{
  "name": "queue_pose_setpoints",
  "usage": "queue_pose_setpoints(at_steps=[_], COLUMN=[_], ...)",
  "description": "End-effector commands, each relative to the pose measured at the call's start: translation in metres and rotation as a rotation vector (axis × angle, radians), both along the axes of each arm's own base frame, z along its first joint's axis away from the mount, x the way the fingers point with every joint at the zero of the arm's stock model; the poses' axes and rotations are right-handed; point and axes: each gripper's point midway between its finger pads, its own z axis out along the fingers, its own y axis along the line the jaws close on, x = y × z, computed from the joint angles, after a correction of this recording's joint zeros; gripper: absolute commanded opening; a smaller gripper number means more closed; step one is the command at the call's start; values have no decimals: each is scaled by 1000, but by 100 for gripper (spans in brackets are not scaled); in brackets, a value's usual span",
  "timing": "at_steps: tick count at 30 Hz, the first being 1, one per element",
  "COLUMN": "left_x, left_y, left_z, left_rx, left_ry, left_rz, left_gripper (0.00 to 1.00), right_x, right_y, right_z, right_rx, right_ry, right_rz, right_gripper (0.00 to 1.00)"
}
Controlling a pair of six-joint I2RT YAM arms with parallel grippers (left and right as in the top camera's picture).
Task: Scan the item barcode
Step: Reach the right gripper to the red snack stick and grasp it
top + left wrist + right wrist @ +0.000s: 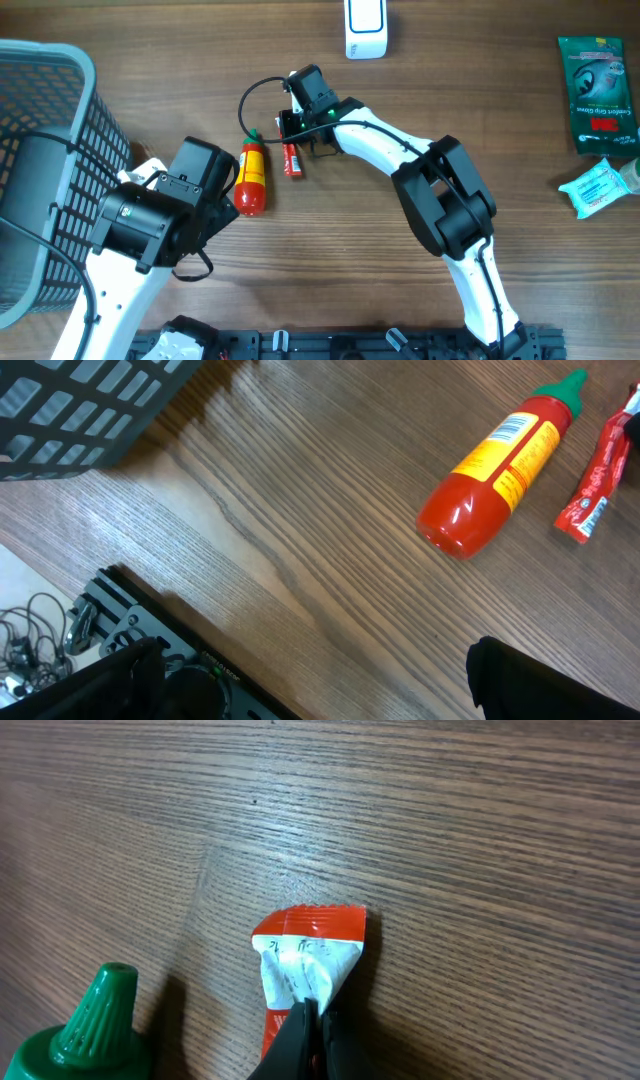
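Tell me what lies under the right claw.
A red-and-white foil packet, its end pinched in the right claw, on the wooden table. The packet's rest is in plain view.

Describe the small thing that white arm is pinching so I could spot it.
Start at the dark basket on the left and move right to the red sauce bottle with a green cap. Beside it lies a slim red packet, pinched by the right gripper; it is flat, crinkled and thinner than the bottle.
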Motion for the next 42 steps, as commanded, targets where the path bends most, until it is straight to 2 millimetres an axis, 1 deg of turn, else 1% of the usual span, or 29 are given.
queue_pose_setpoints(at_steps=[1, 3, 4, 6, 7, 10, 12, 13, 16, 18, 19, 21, 23, 25, 27, 30, 33, 37, 38, 40, 41, 42], left_x=[1, 1, 1, 1, 1, 1, 1, 1, 1, 1, 1, 1, 1, 1, 1, 1, 1, 1, 1, 1, 1, 1], left_y=[2, 2, 2, 2, 2, 2, 2, 2, 2, 2, 2, 2, 2, 2, 2, 2, 2, 2, 2, 2, 2, 2], left_z=[3, 3, 3, 3, 3, 3, 3, 3, 3, 3, 3, 3, 3, 3, 3, 3, 3, 3, 3, 3, 3, 3], left_rx=[17, 17, 17, 17, 17, 17, 17, 17, 17, 17, 17, 17, 17, 17, 17, 17, 17, 17, 17, 17, 17, 17], left_ry=[-15, -15, -15, -16, -16, -16, -16, -15, -15, -16, -15, -15, -15, -16, -15, -16, -15, -15, -15, -16, -15, -16], left_rz=[-9, -9, -9, -9, -9, -9, -9, -9, -9, -9, -9, -9, -9, -9, -9, -9, -9, -9, -9, -9, -9, -9], left_gripper=[100, 100, 100, 100, 100, 100, 100, 100, 100, 100, 100, 100, 100, 100, 100, 100, 100, 100, 100, 100, 100, 100], right_x=[2, 8, 12, 10, 6, -12, -22, -29, -50, -60, -65, -73, -79, -89, -93, -96, -94, -93, -92, -90, -86, -84], right_y=[-34, -60, -83, -117, -131, -151, -159, -166, -186, -194, -200, -219, -236, -266, -275, -273, -269, -251, -239, -207, -179, -173], right_z=[-30, -14, 2, 24, 34, 50, 57, 61, 63, 62, 63, 67, 74, 90, 97, 93, 86, 63, 53, 40, 35, 34], right_rx=[-126, -171, -218, -288, -309, -326, -354, -388, -502, -541, -572, -668, -773, -958, -1020, -1036, -1028, -943, -891, -763, -673, -661], right_ry=[54, 57, 45, 41, 57, 126, 150, 161, 202, 232, 241, 235, 217, 177, 166, 199, 208, 260, 282, 314, 295, 279], right_rz=[-132, -262, -354, -476, -534, -627, -628, -629, -624, -625, -650, -679, -656, -654, -644, -564, -554, -544, -518, -424, -392, -384], right_gripper=[5, 4, 4, 5, 4, 5, 5, 5, 5, 5, 5, 5, 5, 5, 5, 5, 4, 5, 5, 5, 5, 5])
